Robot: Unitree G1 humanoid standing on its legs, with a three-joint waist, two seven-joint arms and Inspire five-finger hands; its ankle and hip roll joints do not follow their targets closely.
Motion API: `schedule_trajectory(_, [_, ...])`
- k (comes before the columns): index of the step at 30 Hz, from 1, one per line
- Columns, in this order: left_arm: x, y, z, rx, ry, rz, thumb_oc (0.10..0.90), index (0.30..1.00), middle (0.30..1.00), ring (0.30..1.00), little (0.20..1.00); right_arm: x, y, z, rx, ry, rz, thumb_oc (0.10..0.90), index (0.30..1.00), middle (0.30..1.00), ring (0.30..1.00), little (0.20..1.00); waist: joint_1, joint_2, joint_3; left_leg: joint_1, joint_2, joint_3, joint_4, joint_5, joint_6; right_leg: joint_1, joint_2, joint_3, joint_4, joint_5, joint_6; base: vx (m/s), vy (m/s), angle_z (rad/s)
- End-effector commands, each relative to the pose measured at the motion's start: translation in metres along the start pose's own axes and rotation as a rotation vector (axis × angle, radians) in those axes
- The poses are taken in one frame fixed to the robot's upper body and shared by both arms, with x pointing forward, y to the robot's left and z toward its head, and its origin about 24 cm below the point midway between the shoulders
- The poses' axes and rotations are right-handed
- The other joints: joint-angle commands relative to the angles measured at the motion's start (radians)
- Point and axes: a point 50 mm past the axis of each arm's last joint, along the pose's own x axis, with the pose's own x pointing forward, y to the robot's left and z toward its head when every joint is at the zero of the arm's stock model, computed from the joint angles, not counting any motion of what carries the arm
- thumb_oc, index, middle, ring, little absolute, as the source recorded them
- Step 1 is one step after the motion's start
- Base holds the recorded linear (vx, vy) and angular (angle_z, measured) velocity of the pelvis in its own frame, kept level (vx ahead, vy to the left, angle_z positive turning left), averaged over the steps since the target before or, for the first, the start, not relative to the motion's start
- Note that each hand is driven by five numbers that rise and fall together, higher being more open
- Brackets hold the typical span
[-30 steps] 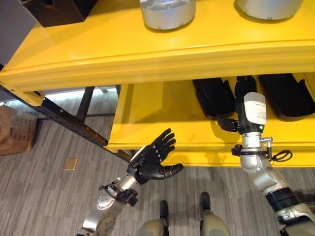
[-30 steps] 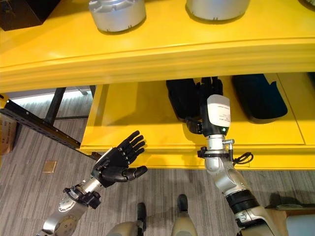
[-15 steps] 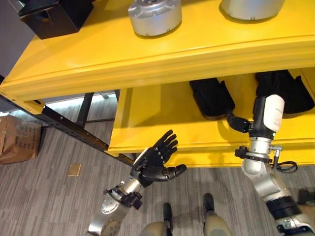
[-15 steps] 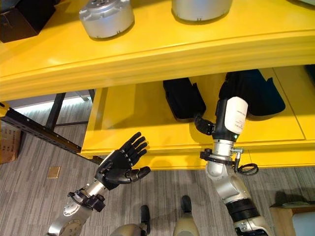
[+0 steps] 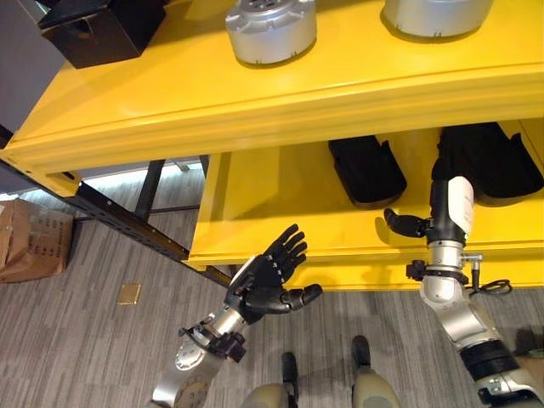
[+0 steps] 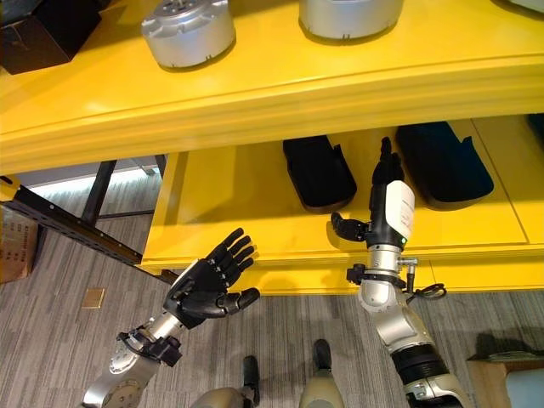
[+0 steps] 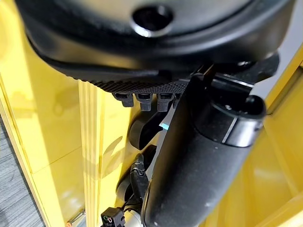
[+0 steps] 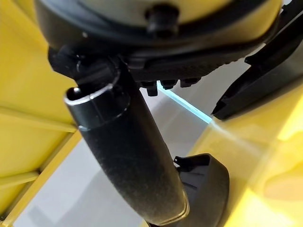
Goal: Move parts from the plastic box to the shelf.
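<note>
Shelved two black parts (image 5: 367,168) – yellow shelf (image 5: 272,183); both hands (image 5: 270,274) (image 6: 387,174) splayed, empty.

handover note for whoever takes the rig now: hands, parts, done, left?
Left hand: open, holding nothing, in front of the lower shelf.
Right hand: open, holding nothing, fingers straight, over the lower shelf between two black parts.
Both black parts lie on the lower shelf. Two silver parts and a black box sit on the upper shelf.
Done: those parts are shelved.
Left: probably go back to the plastic box for the next part.
</note>
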Motion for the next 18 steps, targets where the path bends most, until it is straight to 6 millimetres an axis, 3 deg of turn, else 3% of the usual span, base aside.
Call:
schedule_trajectory(1, [0.008,-0.020,0.026,0.028,-0.183,-0.117,0.900,1.000,1.000,1.000,1.000,0.032,-0.011,0.023,0.068,-0.100,-0.089,0.900,1.000,1.000,1.000,1.000,0.020,-0.043,-0.082,0.014,0.017,0.018,0.029,-0.059,-0.007,0.035,-0.049,-0.027,0.062,-0.119,0.010,0.00,0.000,0.00])
schedule_trajectory(18, [0.009,-0.020,0.024,0.024,-0.164,-0.130,0.900,1.000,1.000,1.000,1.000,0.036,-0.005,-0.006,0.096,0.109,0.012,0.900,1.000,1.000,1.000,1.000,0.030,-0.044,-0.072,0.019,0.018,0.010,0.035,-0.057,-0.007,0.039,-0.052,-0.035,0.074,-0.122,0.007,0.00,0.000,0.00])
